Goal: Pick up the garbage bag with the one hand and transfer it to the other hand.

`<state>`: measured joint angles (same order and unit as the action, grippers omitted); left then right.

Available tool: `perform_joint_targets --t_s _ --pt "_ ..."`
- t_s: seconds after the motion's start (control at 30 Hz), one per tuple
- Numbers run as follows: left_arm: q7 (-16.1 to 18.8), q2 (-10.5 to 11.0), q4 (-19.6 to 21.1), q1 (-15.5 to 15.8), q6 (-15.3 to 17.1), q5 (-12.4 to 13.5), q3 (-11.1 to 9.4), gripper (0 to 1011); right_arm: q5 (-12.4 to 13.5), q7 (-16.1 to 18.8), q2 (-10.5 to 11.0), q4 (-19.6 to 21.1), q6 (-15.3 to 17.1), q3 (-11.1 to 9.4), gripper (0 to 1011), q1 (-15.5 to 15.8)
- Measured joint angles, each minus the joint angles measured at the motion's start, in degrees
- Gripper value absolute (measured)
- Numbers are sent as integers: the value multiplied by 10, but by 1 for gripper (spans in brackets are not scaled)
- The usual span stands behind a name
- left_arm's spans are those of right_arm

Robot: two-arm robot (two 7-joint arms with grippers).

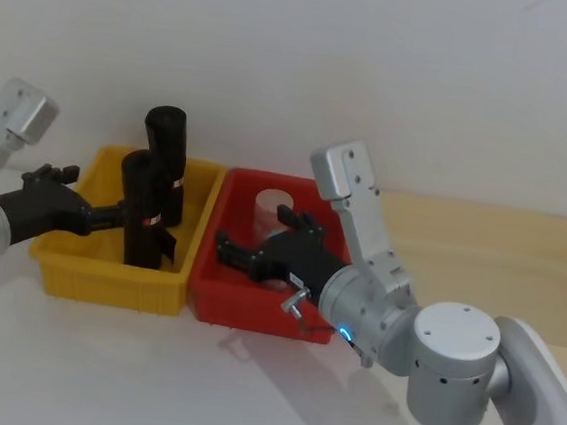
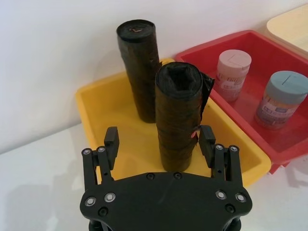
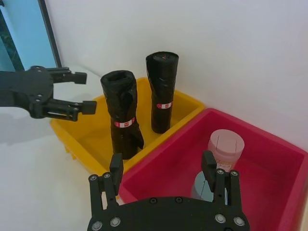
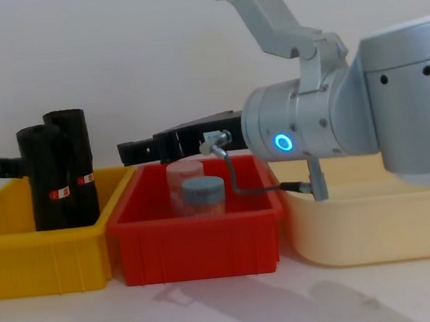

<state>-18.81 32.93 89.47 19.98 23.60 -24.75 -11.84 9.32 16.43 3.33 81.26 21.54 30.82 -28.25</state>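
Two black garbage bag rolls with red-and-white label bands stand upright in the yellow bin [image 1: 106,284]. The nearer garbage bag [image 1: 143,209] [image 2: 177,115] [image 3: 122,108] [image 4: 45,177] has a loose flap at its side. My left gripper [image 1: 99,198] [image 2: 159,136] [image 3: 86,91], on the green-lit arm, is level with this roll's middle. It is open, its fingertips just short of the roll. The farther roll [image 1: 166,146] [image 3: 162,86] stands behind. My right gripper [image 1: 252,228] [image 3: 162,163] [image 4: 134,148], on the blue-lit arm, hangs open over the red bin [image 1: 253,315], holding nothing.
The red bin holds a clear jar with a pale lid [image 2: 233,72] [image 4: 184,175] and one with a grey-blue lid [image 2: 281,98] [image 4: 203,192]. A beige tray [image 1: 501,244] [image 4: 372,214] lies to the right. A white wall rises close behind the bins.
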Motion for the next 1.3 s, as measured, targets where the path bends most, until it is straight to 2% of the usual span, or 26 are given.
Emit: perform_joint_targets --t_s 0.17,0.37,0.8,1.3 --pt "-20 -4 -31 20 -19 3 -12 1001 0 2 -6 -6 1 -3 1000 -3" --pt "-59 -15 -84 54 -62 4 -31 1002 0 3 -11 -10 3 -6 1000 -6" --pt "-101 -35 -169 95 -120 -3 -51 1002 -2 10 -19 -27 6 -7 1000 -12" --pt "-121 -45 -212 114 -147 -10 -59 1002 -10 4 -35 -74 -1 -10 1000 -32"
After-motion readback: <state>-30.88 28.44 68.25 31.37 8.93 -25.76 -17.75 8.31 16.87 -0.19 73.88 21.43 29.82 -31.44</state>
